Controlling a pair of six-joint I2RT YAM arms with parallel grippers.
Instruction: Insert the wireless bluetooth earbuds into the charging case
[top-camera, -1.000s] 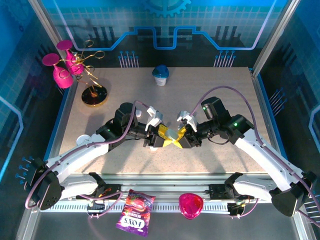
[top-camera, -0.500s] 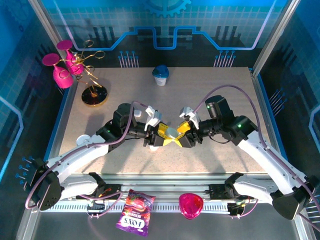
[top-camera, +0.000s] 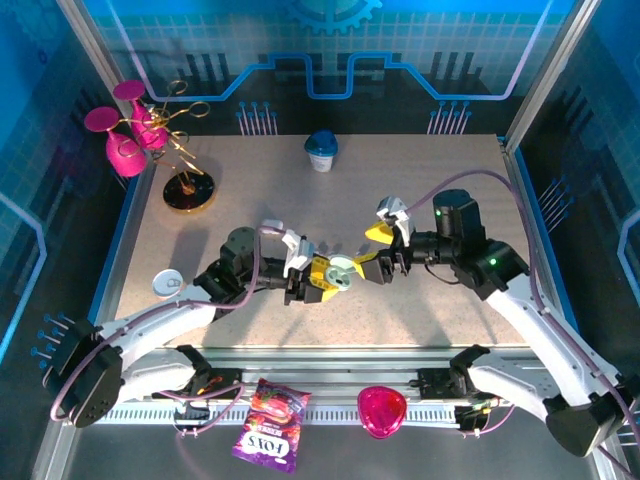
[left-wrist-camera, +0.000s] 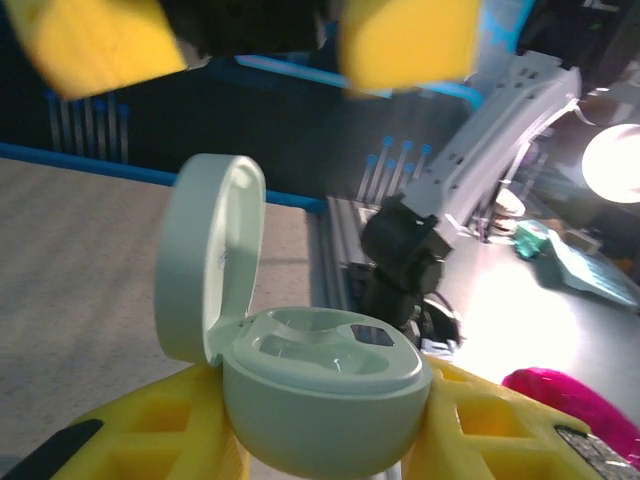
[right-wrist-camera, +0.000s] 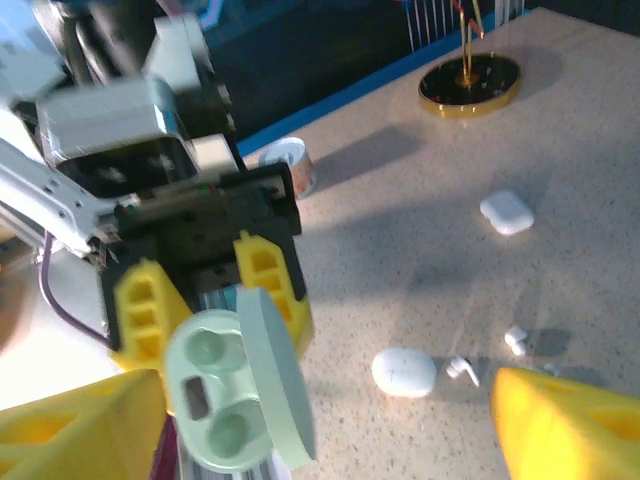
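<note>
**Top external.** Left tool (top-camera: 330, 279) is clenched on the body of the open, pale-mint, pebble-shaped plastic charging case (top-camera: 343, 271) and holds it up off the speckled beige table (top-camera: 440, 180). Right tool (top-camera: 372, 250) sits just right of the charging case and slightly beyond it. Its yellow fingers are spread with nothing between them.

**Left wrist.** The charging case sits between the left tool's yellow fingers. Its lid (left-wrist-camera: 210, 260) is hinged back and stands upright on the case's left. Both moulded wells in the base look empty, with a dark contact patch between them. The right tool, blurred, hangs above the charging case with its fingers wide apart.

**Right wrist.** The right tool is released, with one yellow finger at each lower corner of the frame. The charging case faces the camera, wells exposed. On the table to the picture-right of the charging case lies a closed white pebble-shaped case (right-wrist-camera: 404, 371). The tiny white-grey plastic earbuds (right-wrist-camera: 462, 370) lie past it: one just beside the white pebble-shaped case, the second earbud (right-wrist-camera: 517, 338) a little farther from the charging case. A small white oblong case (right-wrist-camera: 507, 212) lies well beyond those.

**Step (judgement).** The case is opened and presented, and insertion has not begun. Fetching the first earbud is the step in hand.

**Next move (judgement).**
- The right tool goes down to the nearer earbud.
- It approaches from the side away from the white pebble-shaped case, so a finger does not nudge it.
- It takes a narrow pinch, lifts, and turns the stem to suit a well.
- The left tool keeps the charging case steady.
</note>
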